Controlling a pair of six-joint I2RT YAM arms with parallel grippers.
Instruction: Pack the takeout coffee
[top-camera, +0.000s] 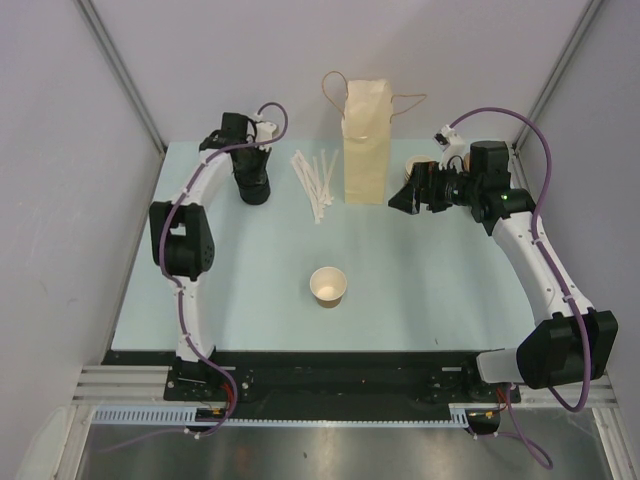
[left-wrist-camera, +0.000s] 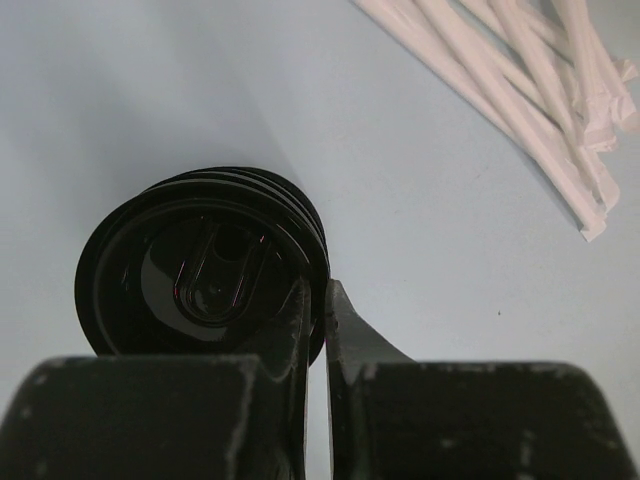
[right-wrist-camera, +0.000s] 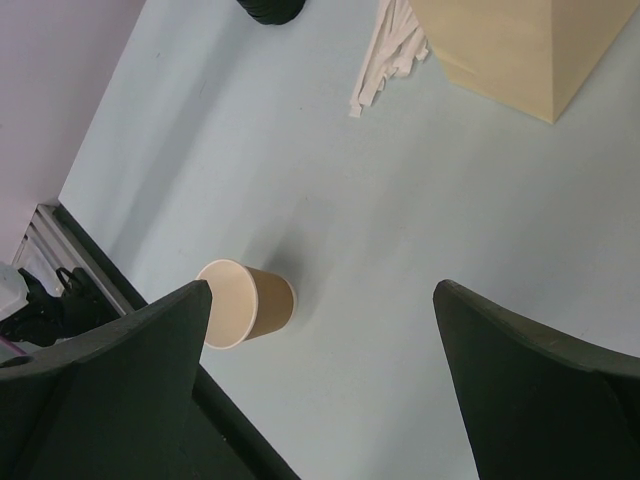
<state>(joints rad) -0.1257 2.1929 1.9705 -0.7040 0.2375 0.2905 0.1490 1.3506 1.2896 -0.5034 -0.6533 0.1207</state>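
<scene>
My left tool (left-wrist-camera: 320, 296) is down at the far left of the worktop (top-camera: 250, 300), on the stack of black lids (left-wrist-camera: 290, 195). Its fingers are pressed almost together, one inside and one outside the top lid (left-wrist-camera: 200, 265), pinching its rim. The wrapped straws (left-wrist-camera: 520, 100) lie loose just to the right of the stack, apart from it. My right tool (top-camera: 405, 195) hangs beside the right face of the paper bag (top-camera: 365, 150), which stands upright at the back with its handles up; the fingers are spread wide with nothing between them. The paper cup (top-camera: 328, 285) stands upright in the middle of the worktop, mouth open and with no lid on it, well apart from the bag, the lids and both tools. My right wrist camera shows it below, between the fingers (right-wrist-camera: 150, 340).
</scene>
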